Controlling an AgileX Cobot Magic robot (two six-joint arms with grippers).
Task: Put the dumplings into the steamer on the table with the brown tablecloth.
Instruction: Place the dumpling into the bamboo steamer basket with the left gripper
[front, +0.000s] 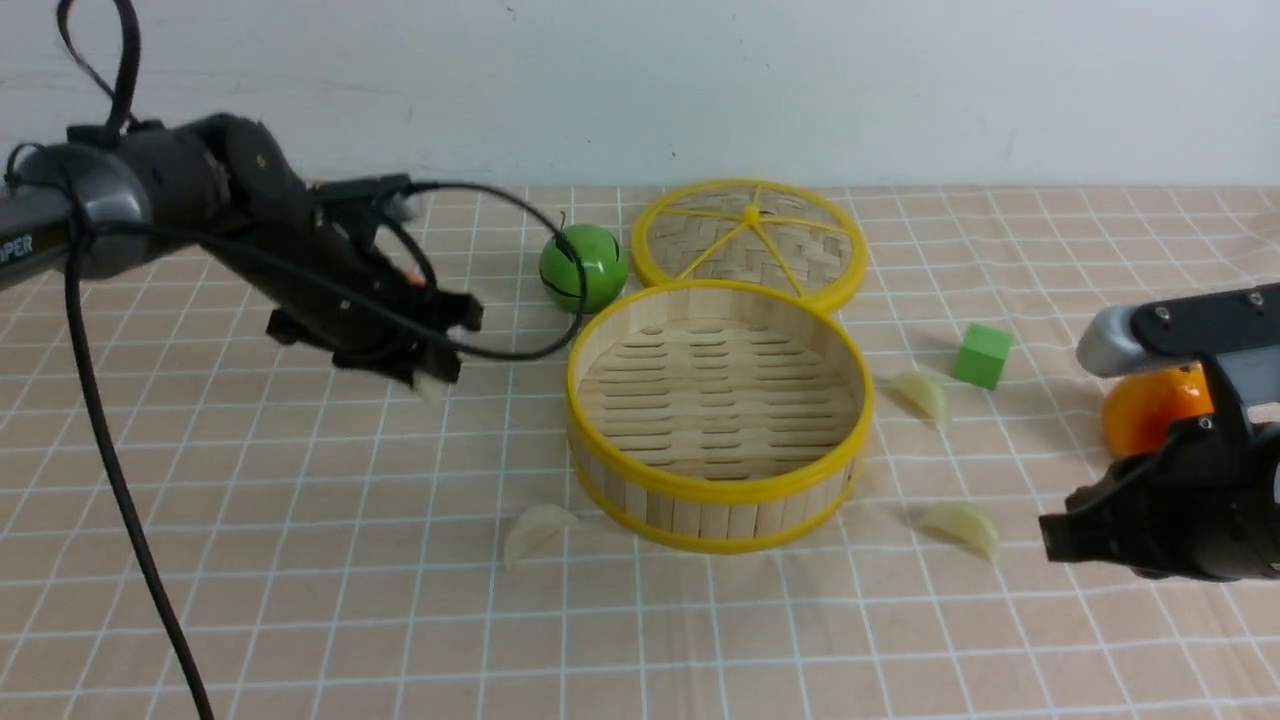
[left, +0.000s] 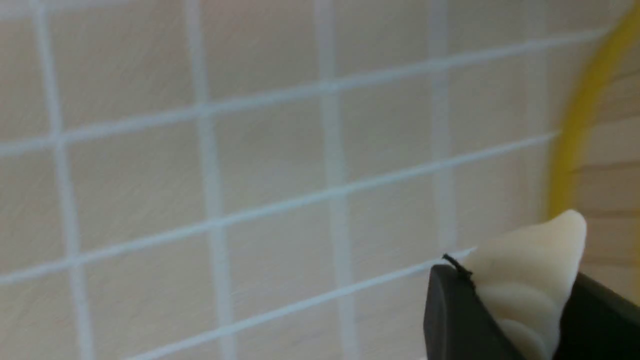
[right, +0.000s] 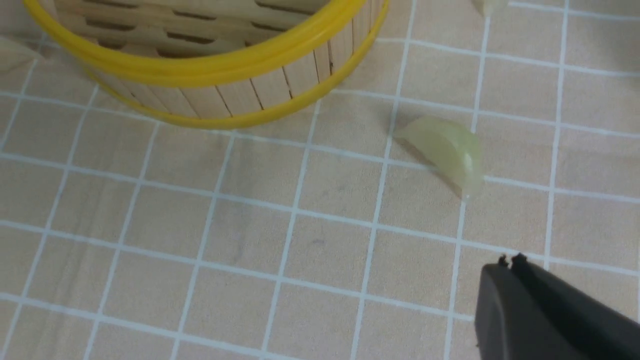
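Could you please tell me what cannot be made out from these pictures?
- Left gripper: blurred in the front view, so its fingertips are unclear.
- Held dumpling: its lower end is cut off by the left wrist view's edge.
- Orange object: partly hidden by the right arm in the front view.
- Woven lid: its near rim is hidden behind the steamer in the front view.

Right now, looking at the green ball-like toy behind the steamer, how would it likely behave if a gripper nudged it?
The green toy would probably roll, given its rounded sides. Its shiny surface suggests it could slip from a loose pinch. It might not roll far towards the woven lid, which lies close beside it.
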